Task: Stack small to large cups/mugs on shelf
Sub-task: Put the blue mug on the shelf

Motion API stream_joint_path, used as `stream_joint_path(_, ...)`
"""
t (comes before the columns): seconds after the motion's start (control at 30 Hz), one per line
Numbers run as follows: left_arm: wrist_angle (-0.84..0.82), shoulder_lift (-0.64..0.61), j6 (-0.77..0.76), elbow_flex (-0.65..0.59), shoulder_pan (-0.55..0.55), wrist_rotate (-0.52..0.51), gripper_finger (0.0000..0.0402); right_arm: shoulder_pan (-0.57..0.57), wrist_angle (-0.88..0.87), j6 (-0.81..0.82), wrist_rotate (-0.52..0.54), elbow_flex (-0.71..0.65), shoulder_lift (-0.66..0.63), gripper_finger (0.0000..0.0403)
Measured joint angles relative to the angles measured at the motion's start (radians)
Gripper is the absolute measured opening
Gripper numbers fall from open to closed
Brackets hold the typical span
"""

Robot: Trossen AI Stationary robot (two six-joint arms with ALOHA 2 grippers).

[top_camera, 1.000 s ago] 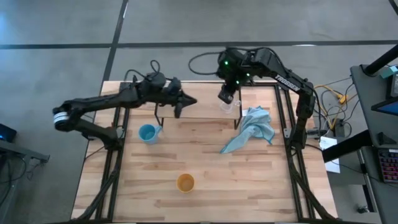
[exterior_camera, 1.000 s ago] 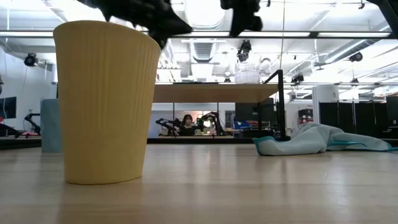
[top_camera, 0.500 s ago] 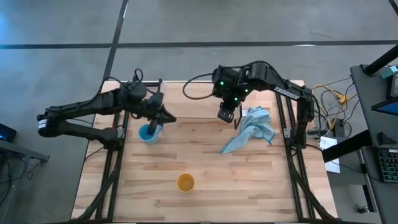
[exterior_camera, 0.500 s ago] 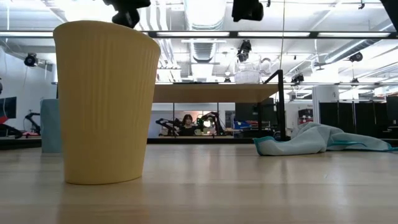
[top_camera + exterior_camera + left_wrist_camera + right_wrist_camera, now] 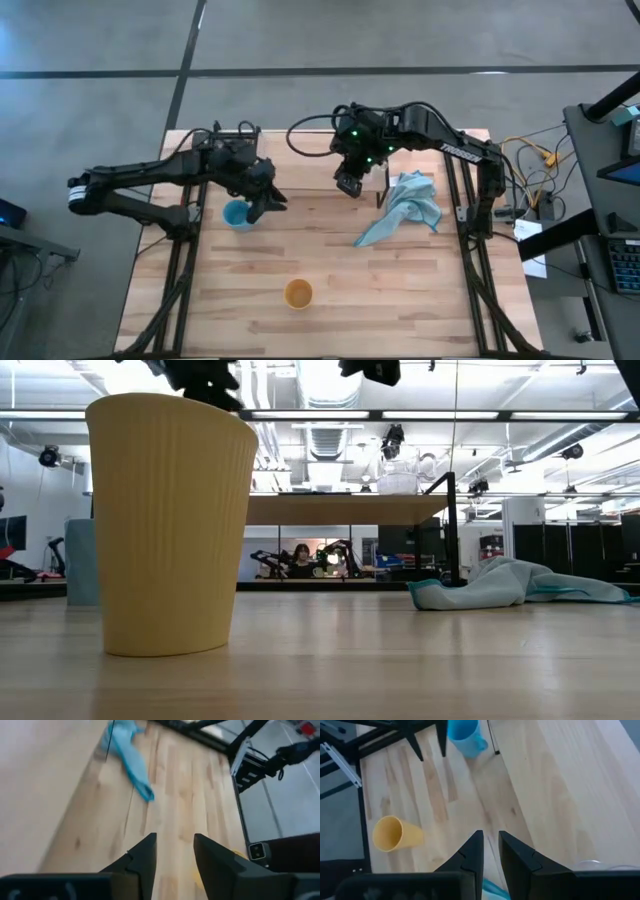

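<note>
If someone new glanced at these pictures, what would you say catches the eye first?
Probably the orange-yellow cup, which looms huge at the left of the low view though it stands alone near the table's front edge. Next, the two dark arms meeting over the back of the table: the left gripper open beside the light blue mug, the right gripper near the crumpled light blue cloth.

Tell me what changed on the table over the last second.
The left hand swung from above the shelf toward the blue mug and now hangs beside it, empty. The right hand drew leftward, away from the clear cup standing on the shelf. Mug, yellow cup and cloth stayed put.
</note>
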Motion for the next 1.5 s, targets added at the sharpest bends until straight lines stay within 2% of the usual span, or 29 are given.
stream_joint_path(0.1, -0.061, 0.020, -0.098, 0.000, 0.000, 0.008, 0.0119, 0.004, -0.001, 0.013, -0.007, -0.001, 0.000, 0.0054)
stream_joint_path(0.4, -0.432, 0.003, -0.158, 0.007, -0.010, 0.035, 0.0090, 0.013, -0.001, 0.054, -0.005, -0.002, 0.000, 0.0054)
stream_joint_path(0.6, -0.595, 0.002, -0.207, 0.001, -0.023, -0.063, 0.0084, 0.012, 0.000, 0.051, 0.005, -0.006, 0.000, 0.0054)
stream_joint_path(0.73, -0.614, 0.007, -0.307, -0.022, -0.024, -0.125, 0.0084, 0.013, -0.001, 0.050, 0.005, -0.007, 0.000, 0.0054)
stream_joint_path(0.97, -0.619, 0.011, -0.460, -0.088, -0.024, -0.129, 0.0084, 0.013, -0.055, 0.048, 0.005, -0.021, 0.000, 0.0054)
stream_joint_path(1.13, -0.612, 0.024, -0.463, -0.124, -0.024, -0.137, 0.0084, 0.012, -0.086, 0.034, 0.005, -0.046, 0.001, 0.0054)
stream_joint_path(1.3, -0.611, 0.059, -0.455, -0.130, -0.024, -0.214, 0.0084, 0.013, -0.103, -0.010, 0.005, -0.057, 0.001, 0.0054)
stream_joint_path(1.5, -0.587, 0.128, -0.334, -0.129, -0.024, -0.228, 0.0084, 0.013, -0.103, -0.011, 0.005, -0.057, 0.001, 0.0054)
